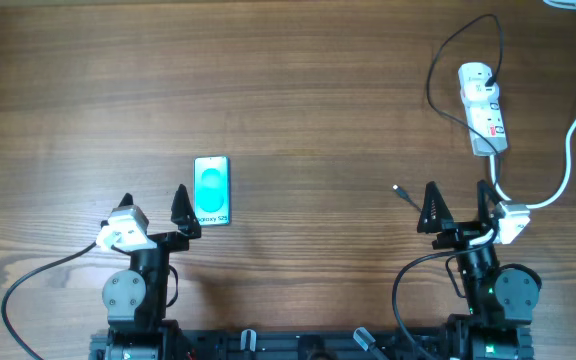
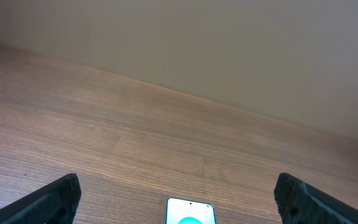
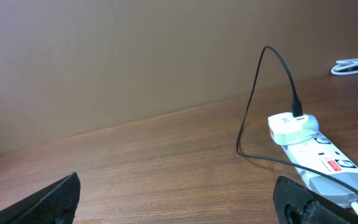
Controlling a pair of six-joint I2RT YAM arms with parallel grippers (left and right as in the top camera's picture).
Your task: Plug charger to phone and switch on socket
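Left claw (image 1: pixel 154 200) and right claw (image 1: pixel 458 192) gape empty. Thin black charger cable (image 1: pixel 430 85) lies well apart from turquoise-screened flat phone (image 1: pixel 212 190), unconnected; white plastic power strip (image 1: pixel 483 108) apparently awaits switching.

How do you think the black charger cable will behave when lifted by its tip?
The charger cable looks thin and lies in loose loops, so it will probably flop and trail. Its connector tip is tiny, so it may slip or twist.

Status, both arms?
Left gripper, right gripper: jaws open, empty. Phone unplugged; charger tip loose by right gripper, other end in socket. Nothing in the way.
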